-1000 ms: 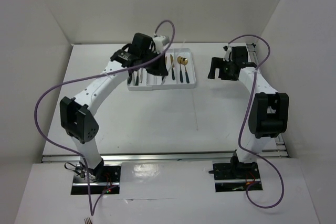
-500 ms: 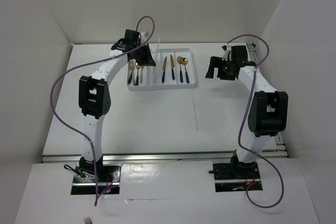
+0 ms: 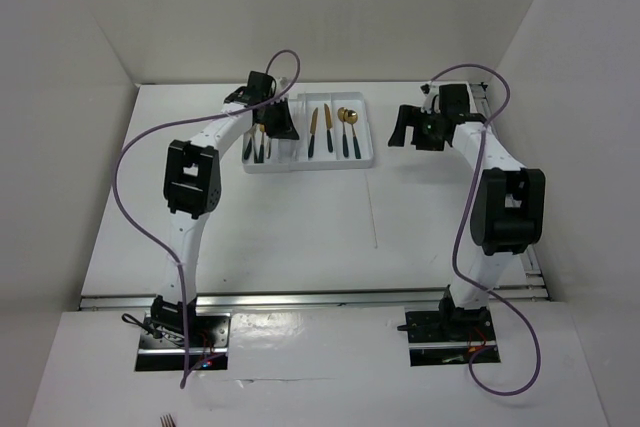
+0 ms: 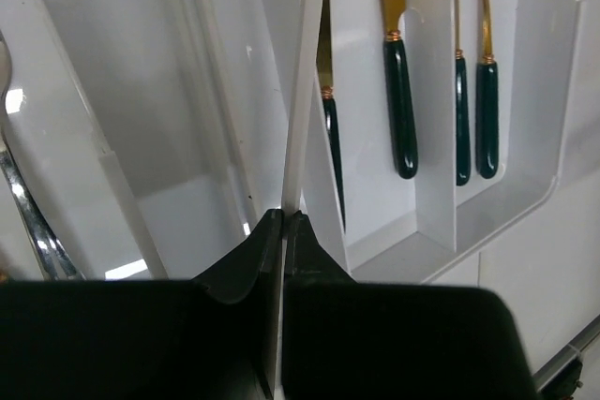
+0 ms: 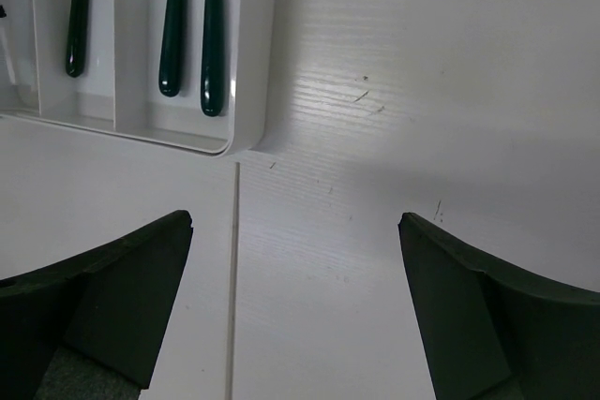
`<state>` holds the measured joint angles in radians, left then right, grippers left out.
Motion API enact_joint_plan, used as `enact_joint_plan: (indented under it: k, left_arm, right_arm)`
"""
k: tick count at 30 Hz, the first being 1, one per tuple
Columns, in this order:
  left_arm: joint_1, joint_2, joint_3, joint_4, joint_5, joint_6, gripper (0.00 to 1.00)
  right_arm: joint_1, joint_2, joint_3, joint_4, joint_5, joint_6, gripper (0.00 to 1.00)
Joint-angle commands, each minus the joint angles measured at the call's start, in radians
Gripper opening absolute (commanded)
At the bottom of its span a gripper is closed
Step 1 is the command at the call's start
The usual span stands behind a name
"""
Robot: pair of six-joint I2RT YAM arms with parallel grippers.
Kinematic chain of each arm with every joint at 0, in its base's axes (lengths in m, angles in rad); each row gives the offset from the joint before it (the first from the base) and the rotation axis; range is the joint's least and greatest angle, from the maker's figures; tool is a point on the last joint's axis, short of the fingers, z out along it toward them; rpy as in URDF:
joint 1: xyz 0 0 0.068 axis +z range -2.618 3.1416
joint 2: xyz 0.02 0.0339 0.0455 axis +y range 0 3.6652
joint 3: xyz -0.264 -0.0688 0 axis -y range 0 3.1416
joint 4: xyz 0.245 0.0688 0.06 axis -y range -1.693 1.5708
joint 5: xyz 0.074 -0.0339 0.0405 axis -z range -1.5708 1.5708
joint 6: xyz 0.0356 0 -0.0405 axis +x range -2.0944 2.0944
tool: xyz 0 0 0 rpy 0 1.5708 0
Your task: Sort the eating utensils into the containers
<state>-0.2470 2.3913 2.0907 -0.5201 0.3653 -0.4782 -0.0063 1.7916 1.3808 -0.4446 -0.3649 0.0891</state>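
Note:
The white organiser tray lies at the back middle of the table. Gold knives and spoons with dark green handles lie in its right slots, forks in its left slot. My left gripper hangs over the tray's left half, shut on a thin pale chopstick. In the left wrist view the gripper holds the chopstick's end, and the stick points along the slots beside a divider. My right gripper is open and empty over bare table just right of the tray.
White walls close in the table at the back and on both sides. A second thin chopstick lies on the table in front of the tray's right part. Purple cables loop above both arms. A silver utensil lies in the leftmost slot.
My left arm's elbow has swung right and towards the back. Its gripper stayed over the tray's left half and came down with the chopstick. The right arm has barely moved.

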Motion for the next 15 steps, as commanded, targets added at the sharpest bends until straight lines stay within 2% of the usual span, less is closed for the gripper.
enact_joint_plan:
  k: [1,8,9,11,12,14,15]
  left_arm:
    - [0.006,0.026,0.040,0.035,-0.023,-0.007,0.00]
    - [0.015,0.016,0.006,0.026,-0.066,0.003,0.00]
    - [0.015,0.016,0.006,0.026,-0.066,0.003,0.05]
    - [0.015,-0.006,-0.006,0.014,-0.066,0.013,0.45]
    - [0.015,-0.018,-0.006,0.014,-0.084,0.013,0.60]
    - [0.006,-0.062,-0.036,0.014,-0.085,0.033,0.71]
    - [0.006,-0.084,-0.050,0.026,-0.085,0.033,0.71]
  right_arm:
    - [0.000,0.026,0.056,-0.026,-0.038,-0.002,0.99]
    - [0.000,0.057,0.066,-0.045,-0.071,-0.002,0.96]
    - [0.000,0.066,0.066,-0.054,-0.080,-0.002,0.96]
    - [0.000,0.066,0.066,-0.054,-0.089,-0.011,0.96]
    - [0.000,0.054,0.054,-0.054,-0.089,-0.011,0.95]
    - [0.011,0.036,0.014,-0.033,-0.089,-0.020,0.92]
    - [0.026,0.008,-0.003,-0.020,-0.089,-0.020,0.91]
